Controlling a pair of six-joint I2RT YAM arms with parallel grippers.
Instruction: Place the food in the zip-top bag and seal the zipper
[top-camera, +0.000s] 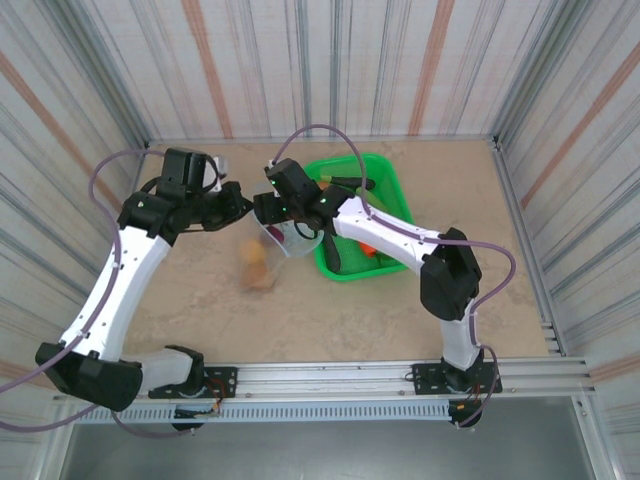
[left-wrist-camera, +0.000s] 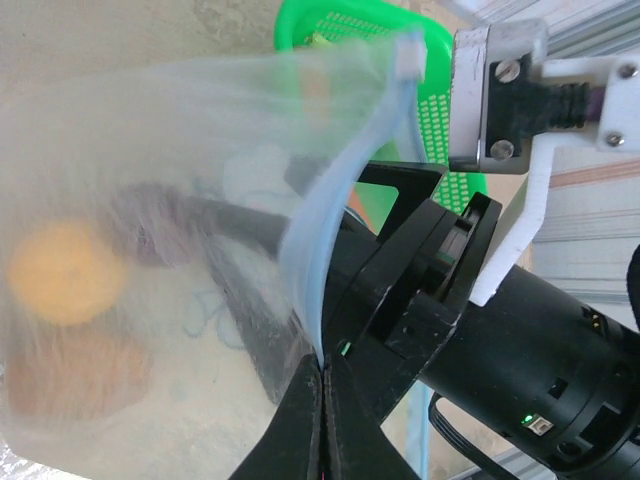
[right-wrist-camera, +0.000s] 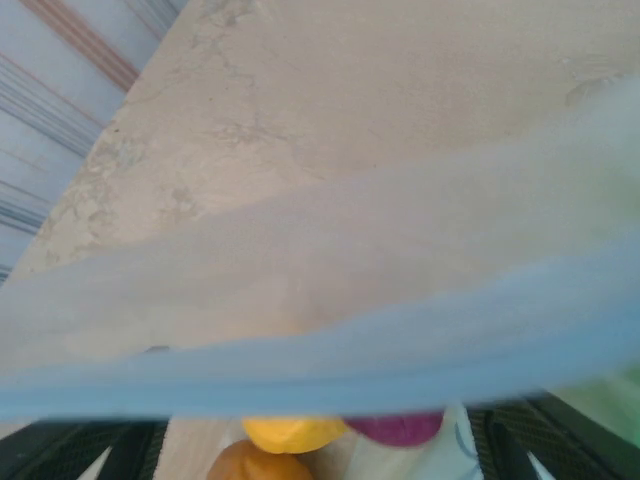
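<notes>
Fingers on my left arm (left-wrist-camera: 290, 435) clamp the zipper strip (left-wrist-camera: 335, 185) of the clear, blue-printed plastic zip-top bag (left-wrist-camera: 150, 170); right fingers (right-wrist-camera: 565, 440) stand wide. Bag location: 9 o'clock of green mesh basket (top-camera: 380, 180).

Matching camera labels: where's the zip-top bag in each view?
Top external: bag at centre, just left of the green basket.
Left wrist: bag covers the left half, its edge pinched in the left gripper at the bottom.
Right wrist: bag is a blurred blue band across the middle.
Shared landmark: the purple onion inside the bag.
</notes>
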